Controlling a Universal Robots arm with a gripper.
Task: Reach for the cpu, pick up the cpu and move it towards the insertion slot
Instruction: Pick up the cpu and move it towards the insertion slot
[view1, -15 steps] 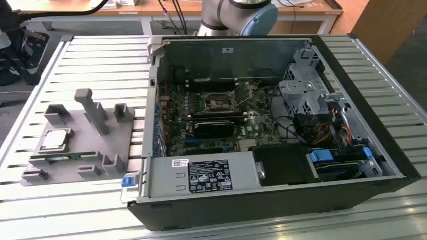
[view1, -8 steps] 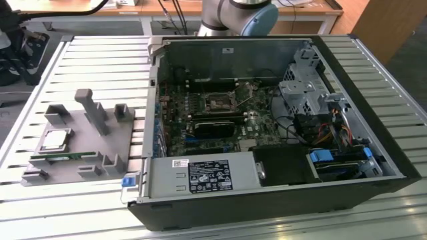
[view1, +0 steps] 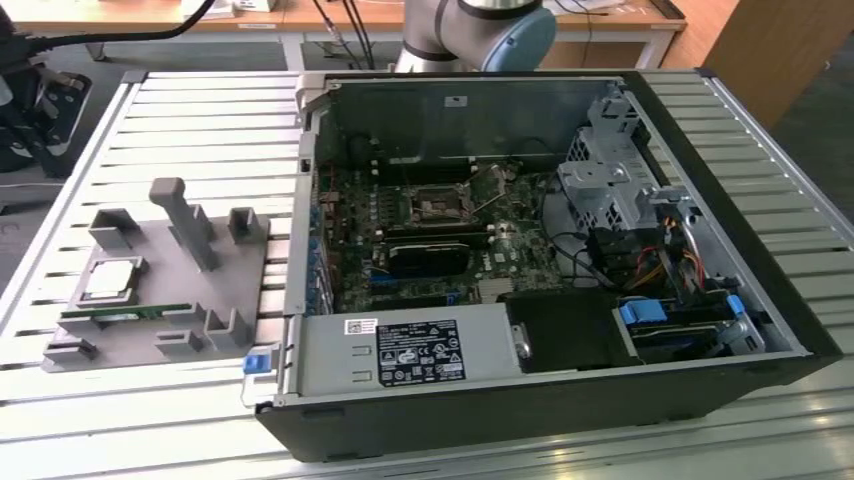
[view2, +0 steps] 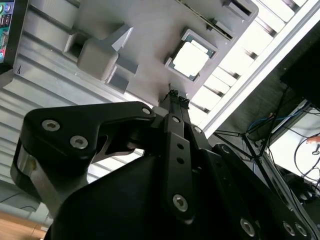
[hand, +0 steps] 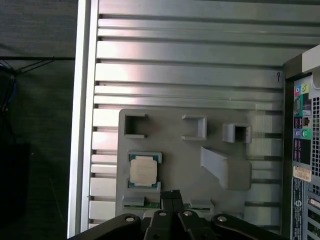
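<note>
The cpu (view1: 114, 278) is a shiny silver square lying flat in a recess of the grey holder plate (view1: 214, 300), at the exterior view's left beside the open computer case. Both wrist views look down on the cpu (view2: 190, 59) (hand: 143, 170). My gripper (hand: 171, 195) (view2: 175, 96) hangs above the plate, a short way off the chip, fingers pressed together with nothing between them. The insertion slot (view1: 438, 207), a silver-framed square socket with a dark centre, sits on the motherboard inside the case.
A green memory stick (view1: 127, 313) lies in the plate next to the chip. Grey upright holders (view1: 187, 220) rise from the plate. The case's metal wall (view1: 310, 180) stands between plate and motherboard. The slatted metal table (view1: 174, 120) extends around.
</note>
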